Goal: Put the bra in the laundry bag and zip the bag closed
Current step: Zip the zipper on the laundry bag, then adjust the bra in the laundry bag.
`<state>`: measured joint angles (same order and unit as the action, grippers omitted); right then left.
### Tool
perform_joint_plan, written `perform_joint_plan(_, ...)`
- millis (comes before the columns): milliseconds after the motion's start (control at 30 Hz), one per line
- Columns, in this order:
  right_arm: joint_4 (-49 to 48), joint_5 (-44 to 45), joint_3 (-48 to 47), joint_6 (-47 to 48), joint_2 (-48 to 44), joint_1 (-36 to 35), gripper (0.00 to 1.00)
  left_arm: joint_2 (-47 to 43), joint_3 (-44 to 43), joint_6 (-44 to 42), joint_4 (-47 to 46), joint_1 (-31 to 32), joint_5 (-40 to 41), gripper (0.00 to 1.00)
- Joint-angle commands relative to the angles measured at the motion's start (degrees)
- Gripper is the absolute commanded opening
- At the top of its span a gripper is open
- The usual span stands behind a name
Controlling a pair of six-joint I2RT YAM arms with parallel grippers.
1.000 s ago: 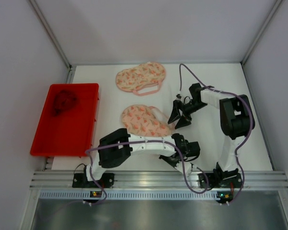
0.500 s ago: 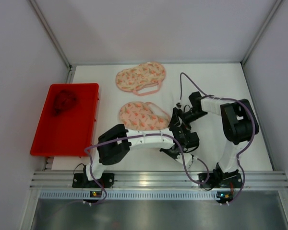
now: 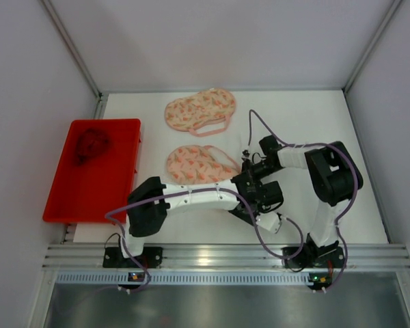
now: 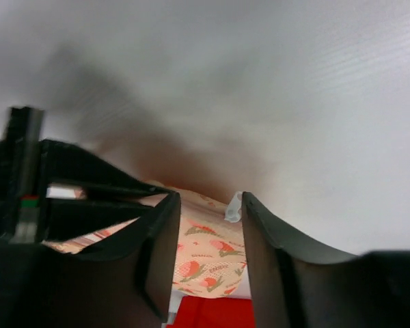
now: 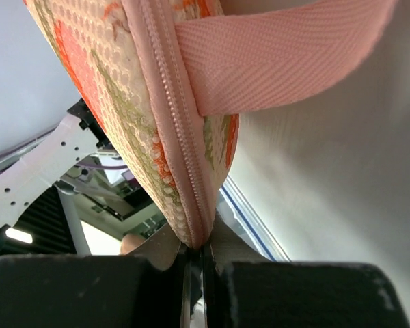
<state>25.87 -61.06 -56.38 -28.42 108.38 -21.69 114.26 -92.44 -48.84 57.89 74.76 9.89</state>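
Note:
The laundry bag (image 3: 195,165), peach mesh with an orange print, lies mid-table. My right gripper (image 3: 247,162) is at its right end, and in the right wrist view it (image 5: 198,249) is shut on the bag's (image 5: 133,102) zippered seam, below a pink strap (image 5: 280,61). My left gripper (image 3: 244,183) sits just in front of it. Seen from the left wrist, that gripper (image 4: 208,253) is open, with the bag (image 4: 208,249) beyond its fingers and a white zipper pull (image 4: 234,207) by the right finger. The dark red bra (image 3: 90,145) lies in the red tray (image 3: 116,198).
A second bag (image 3: 199,109) of the same print lies at the back of the table. The red tray fills the left side. Grey walls close in the table on three sides. Purple cables loop over both arms.
My right gripper moved down and left to the bag's right end and shut on its seam. The left gripper swung up toward the same end and opened. The bag shifted slightly left.

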Motion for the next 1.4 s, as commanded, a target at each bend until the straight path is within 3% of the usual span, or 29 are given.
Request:
perform_joint_plan(0,-8.6,-3.2,1.4,-6.3,-4.0,-0.3,0.00,-8.3,0.3,4.9,-5.2,-0.9,-1.7,0.49)
perform_joint_plan(100,-15.5,-4.8,3.5,-13.0,-4.8,0.7,0.00,-16.7,2.8,11.0,-11.7,-3.6,-3.1,0.52)
perform_joint_plan(167,-19.8,-5.4,4.6,-17.4,-4.8,0.9,0.00,-24.6,8.5,15.5,-19.0,-6.8,-3.1,0.61)
perform_joint_plan(233,-23.2,-5.9,5.8,-20.5,-4.5,0.8,0.00,-32.4,15.8,18.5,-23.2,-9.4,-2.3,0.80)
perform_joint_plan(333,-27.1,-7.4,7.2,-25.4,-4.1,0.9,0.00,-39.9,23.7,23.7,-27.6,-13.8,0.2,0.98)
perform_joint_plan(533,-30.0,-9.6,9.4,-29.0,-5.9,0.9,0.00,-48.6,35.7,28.5,-29.1,-15.7,-3.9,0.98)
perform_joint_plan(633,-27.5,-9.2,8.8,-27.5,-6.2,0.9,0.00,-49.7,39.5,26.0,-31.2,-16.0,-6.2,0.98)
perform_joint_plan(700,-26.9,-9.0,8.8,-27.3,-6.6,0.8,0.00,-51.5,43.0,22.1,-33.6,-16.0,-11.8,0.98)
perform_joint_plan(767,-26.6,-8.7,8.8,-27.5,-6.8,0.9,0.00,-53.9,45.5,19.8,-39.7,-16.0,-14.3,0.97)
perform_joint_plan(1033,-23.8,-8.5,8.2,-25.5,-7.0,0.2,0.00,-46.8,42.3,16.8,-41.7,-15.9,-11.6,0.87)
perform_joint_plan(1367,-23.2,-9.3,8.1,-25.5,-7.0,0.1,0.00,-44.1,43.0,14.4,-44.1,-15.9,-8.6,0.84)
